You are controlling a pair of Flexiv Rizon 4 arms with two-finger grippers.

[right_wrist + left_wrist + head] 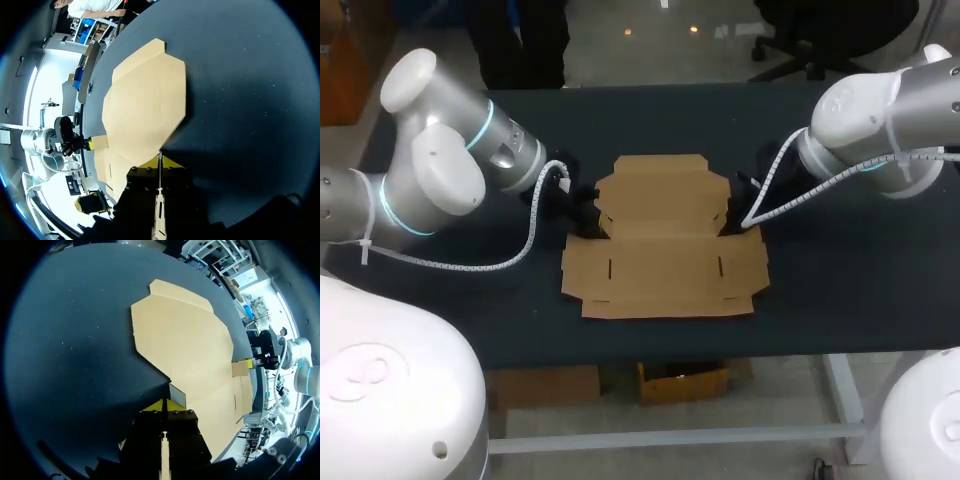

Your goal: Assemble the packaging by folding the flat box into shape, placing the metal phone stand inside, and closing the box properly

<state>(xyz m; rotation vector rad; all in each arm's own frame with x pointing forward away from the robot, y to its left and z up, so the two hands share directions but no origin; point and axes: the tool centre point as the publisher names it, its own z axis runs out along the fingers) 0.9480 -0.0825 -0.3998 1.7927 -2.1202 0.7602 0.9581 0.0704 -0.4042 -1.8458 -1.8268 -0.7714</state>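
Observation:
The flat brown cardboard box [660,265] lies unfolded in the middle of the dark table. My left gripper [582,212] is shut at the box's left edge, its yellow tips [165,405] against a small side flap [177,395] that stands a little raised. My right gripper [733,215] is shut at the opposite right edge, with its tips [160,161] touching the cardboard [145,105]. Each wrist view shows the other gripper across the sheet [190,345]. Each gripper has a small side flap between its fingers. No metal phone stand is in view.
The dark table [840,290] stretches well past the box on both sides and toward the front edge [620,355]. White cables loop from both arms close to the box's side edges.

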